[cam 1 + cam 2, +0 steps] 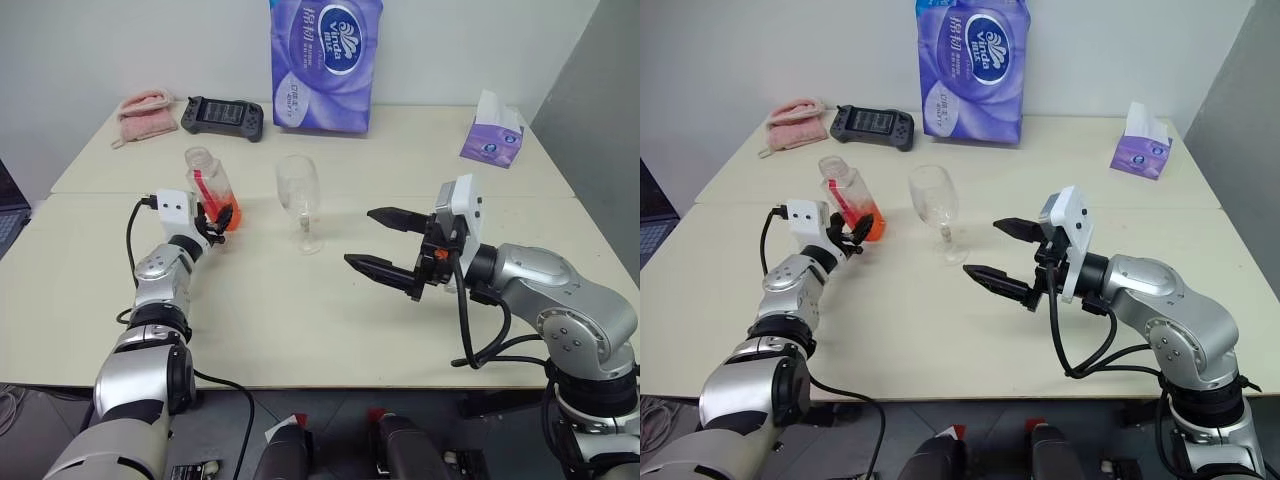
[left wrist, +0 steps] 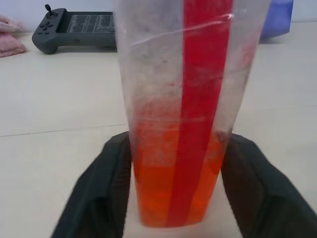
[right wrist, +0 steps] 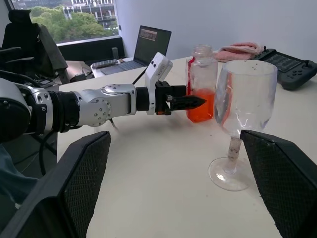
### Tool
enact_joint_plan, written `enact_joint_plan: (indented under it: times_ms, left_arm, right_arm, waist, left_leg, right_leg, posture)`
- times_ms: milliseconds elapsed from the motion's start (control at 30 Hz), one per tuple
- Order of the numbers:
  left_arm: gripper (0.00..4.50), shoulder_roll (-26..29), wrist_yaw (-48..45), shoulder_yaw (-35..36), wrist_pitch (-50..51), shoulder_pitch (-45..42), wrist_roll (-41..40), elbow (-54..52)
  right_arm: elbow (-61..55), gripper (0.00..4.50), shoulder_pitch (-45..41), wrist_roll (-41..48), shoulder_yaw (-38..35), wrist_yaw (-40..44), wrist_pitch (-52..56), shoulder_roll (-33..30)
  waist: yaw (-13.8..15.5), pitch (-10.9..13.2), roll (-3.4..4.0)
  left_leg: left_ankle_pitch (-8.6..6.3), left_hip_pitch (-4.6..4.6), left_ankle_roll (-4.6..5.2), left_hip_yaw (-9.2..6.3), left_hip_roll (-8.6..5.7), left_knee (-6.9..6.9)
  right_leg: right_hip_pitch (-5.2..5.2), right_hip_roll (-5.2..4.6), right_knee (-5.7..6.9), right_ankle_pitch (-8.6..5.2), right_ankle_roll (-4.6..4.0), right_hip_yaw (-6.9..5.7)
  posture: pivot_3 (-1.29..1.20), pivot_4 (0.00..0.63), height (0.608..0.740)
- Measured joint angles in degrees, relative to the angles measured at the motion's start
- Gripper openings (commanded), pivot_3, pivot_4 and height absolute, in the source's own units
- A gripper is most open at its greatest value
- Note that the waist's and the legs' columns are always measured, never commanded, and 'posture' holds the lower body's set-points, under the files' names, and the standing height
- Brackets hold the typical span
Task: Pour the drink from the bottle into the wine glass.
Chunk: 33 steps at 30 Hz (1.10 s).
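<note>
Head views: purple tissue pack reading "Vinda", smaller print illegible, top cut off; left gripper clamped on uncapped bottle beside empty wine glass; right gripper spread wide, holding nothing; left wrist: red label strip, orange drink, bottle top cut off; right wrist: laptop screen unreadable.

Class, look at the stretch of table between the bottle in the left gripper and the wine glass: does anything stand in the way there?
Nothing visible does. The left gripper is shut on the bottle, and only bare table lies between it and the wine glass. The open right gripper hovers on the glass's far side.
</note>
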Motion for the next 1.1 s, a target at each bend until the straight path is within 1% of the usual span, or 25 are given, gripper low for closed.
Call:
enact_joint_plan:
  times_ms: [33, 67, 267, 467, 633, 867, 1000, 1100]
  left_arm:
    - [1.65, 0.05, -0.02, 0.04, -0.08, -0.17, 0.01, 0.34]
    - [1.63, 0.15, 0.00, 0.04, -0.11, -0.29, 0.09, 0.57]
    - [1.63, 1.23, 2.37, -0.06, -0.69, -0.60, 2.03, 1.28]
    - [1.63, 2.50, 0.89, -2.52, -1.47, -0.39, 5.00, -0.24]
    - [1.63, 4.48, -2.81, -5.97, -2.07, 0.96, 7.44, -9.07]
    - [1.63, 9.66, -6.54, -9.76, -1.31, 2.06, 10.36, -22.62]
    - [1.63, 11.39, -7.76, -12.00, -1.02, 1.28, 12.84, -24.04]
    - [1.63, 13.14, -8.23, -15.25, -2.25, 0.02, 17.12, -24.03]
  right_arm:
    - [0.00, 4.50, 0.00, 0.00, 0.00, -0.04, -0.02, 0.04]
    - [0.00, 4.50, 0.00, 0.00, 0.02, -0.06, -0.07, 0.09]
    - [0.00, 4.50, 0.15, -0.16, 0.25, -0.12, -0.39, 0.51]
    - [0.95, 4.50, 0.30, -2.48, 0.61, -1.20, -3.24, 2.24]
    - [4.88, 4.50, 0.25, -7.81, 2.80, -2.41, -8.30, 4.41]
    - [13.08, 4.50, -1.38, -14.47, 5.01, -2.05, -16.30, 7.77]
    - [15.86, 4.50, -2.24, -15.03, 4.98, -0.84, -20.08, 10.51]
    - [17.66, 4.50, -3.05, -15.98, 4.98, 0.10, -22.78, 11.85]
  waist:
    - [0.00, 0.00, 0.00]
    - [0.00, 0.00, 0.00]
    - [-0.09, 0.00, 0.00]
    - [0.01, 0.00, 0.00]
    - [-0.01, 0.00, 0.00]
    - [-0.06, 0.00, 0.00]
    - [-0.06, 0.00, 0.00]
    - [-0.07, 0.00, 0.00]
  left_leg:
    - [0.00, 0.00, 0.00, 0.00, 0.00, 0.00]
    - [0.00, 0.00, 0.00, 0.00, 0.00, 0.00]
    - [0.00, 0.00, 0.00, 0.00, 0.01, 0.00]
    - [0.00, -0.04, 0.00, -0.01, -0.01, 0.02]
    - [0.01, -0.04, -0.01, 0.01, 0.00, 0.02]
    - [0.01, -0.02, -0.01, 0.04, 0.00, 0.01]
    - [0.01, -0.03, 0.00, 0.04, -0.01, 0.01]
    - [0.01, -0.03, 0.00, 0.06, -0.03, 0.01]
  right_leg:
    - [0.00, 0.00, 0.00, 0.00, 0.00, -0.01]
    - [0.00, 0.00, 0.00, 0.00, 0.00, -0.01]
    - [-0.01, 0.01, 0.01, 0.00, 0.00, 0.00]
    - [-0.02, 0.01, 0.01, 0.00, 0.00, -0.02]
    - [-0.04, 0.00, 0.01, 0.01, 0.00, 0.02]
    - [-0.05, 0.02, 0.03, 0.01, -0.01, 0.05]
    - [-0.05, 0.04, 0.03, 0.01, -0.01, 0.04]
    - [-0.05, 0.06, 0.03, 0.01, 0.00, 0.03]
  posture:
    - [0.00, 0.150, 0.740]
    - [0.00, 0.150, 0.740]
    - [0.00, 0.150, 0.740]
    - [0.00, 0.150, 0.740]
    - [0.00, 0.150, 0.740]
    - [0.00, 0.150, 0.740]
    - [0.00, 0.150, 0.740]
    - [0.00, 0.150, 0.740]
